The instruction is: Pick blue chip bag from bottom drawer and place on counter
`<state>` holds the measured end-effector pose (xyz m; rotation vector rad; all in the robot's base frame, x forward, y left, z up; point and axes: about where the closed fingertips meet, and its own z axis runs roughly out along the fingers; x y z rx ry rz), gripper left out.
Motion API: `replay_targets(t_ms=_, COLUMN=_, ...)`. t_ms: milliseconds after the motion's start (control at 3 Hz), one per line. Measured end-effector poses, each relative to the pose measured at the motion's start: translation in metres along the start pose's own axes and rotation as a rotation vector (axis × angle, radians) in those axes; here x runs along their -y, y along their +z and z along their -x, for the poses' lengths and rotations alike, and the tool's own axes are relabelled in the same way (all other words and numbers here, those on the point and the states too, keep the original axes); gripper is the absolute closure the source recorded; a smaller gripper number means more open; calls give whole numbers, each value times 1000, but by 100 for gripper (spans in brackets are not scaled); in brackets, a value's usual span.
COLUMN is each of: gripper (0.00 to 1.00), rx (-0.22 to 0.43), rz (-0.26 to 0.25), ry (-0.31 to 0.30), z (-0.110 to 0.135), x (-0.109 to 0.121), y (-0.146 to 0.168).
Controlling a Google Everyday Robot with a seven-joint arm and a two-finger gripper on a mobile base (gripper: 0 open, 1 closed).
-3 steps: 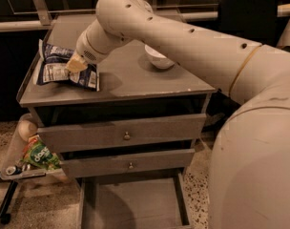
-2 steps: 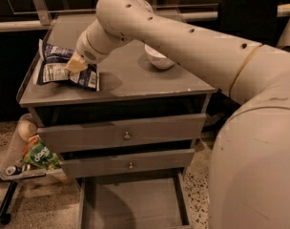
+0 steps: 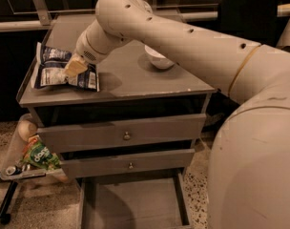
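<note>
Stretching across counter (image 3: 140, 82), arm (image 3: 183, 37) angles down; gripper (image 3: 74, 67) on blue chip bag (image 3: 50, 74), grip unclear

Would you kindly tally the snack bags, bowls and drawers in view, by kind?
Snack bags: 2 (blue chip bag on the counter under the gripper; green snack bag)
Bowls: 1 (white bowl)
Drawers: 3 (bottom drawer open)
Total: 6

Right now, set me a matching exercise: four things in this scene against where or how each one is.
1. blue chip bag
2. white bowl
3. bottom drawer
4. tool

A. pulled open
B. right over the bag
C. on the counter, left side
D. on the counter, partly behind the arm

Pairs: 1-C, 2-D, 3-A, 4-B.
</note>
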<state>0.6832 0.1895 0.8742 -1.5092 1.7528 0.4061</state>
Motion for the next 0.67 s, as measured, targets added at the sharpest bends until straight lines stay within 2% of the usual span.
replay_targets(t_ms=333, gripper=0, rx=0, rz=0, ry=0, z=0, x=0, y=0)
replay_targets(t_ms=667, gripper=0, rx=0, rz=0, ry=0, z=0, x=0, y=0)
